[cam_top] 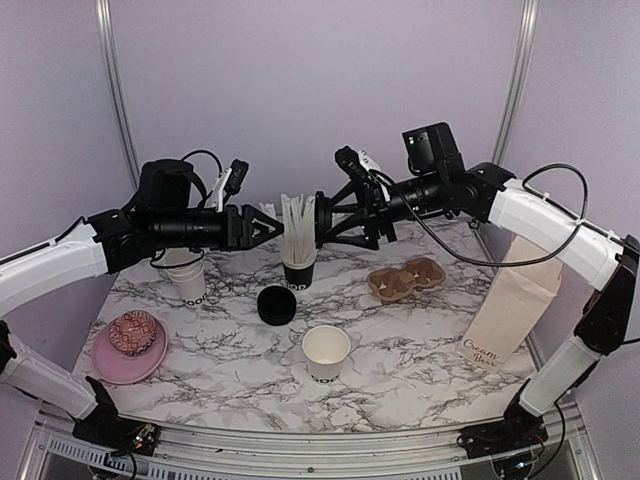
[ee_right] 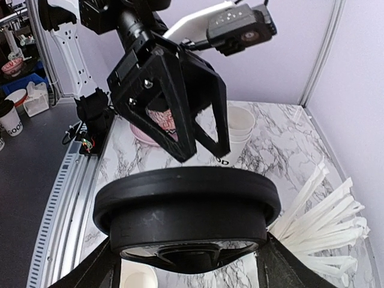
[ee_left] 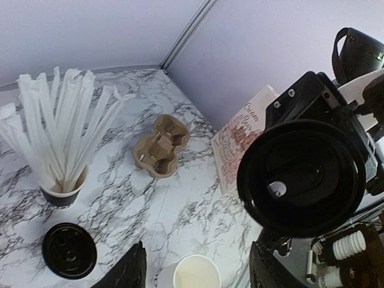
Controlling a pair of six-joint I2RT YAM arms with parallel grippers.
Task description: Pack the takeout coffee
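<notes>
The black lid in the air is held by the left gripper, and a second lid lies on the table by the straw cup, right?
No: the right gripper holds the raised black lid; the left gripper stands open facing it, as the right wrist view shows. The second lid does lie by the straw cup.

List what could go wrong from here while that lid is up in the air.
1. The right gripper holds the black lid only by its edges, in mid-air high above the table. A slip would likely drop it onto the table or tip the empty white cup.
2. The open left gripper sits very near the lid, so either arm could clip it when moving off.
</notes>
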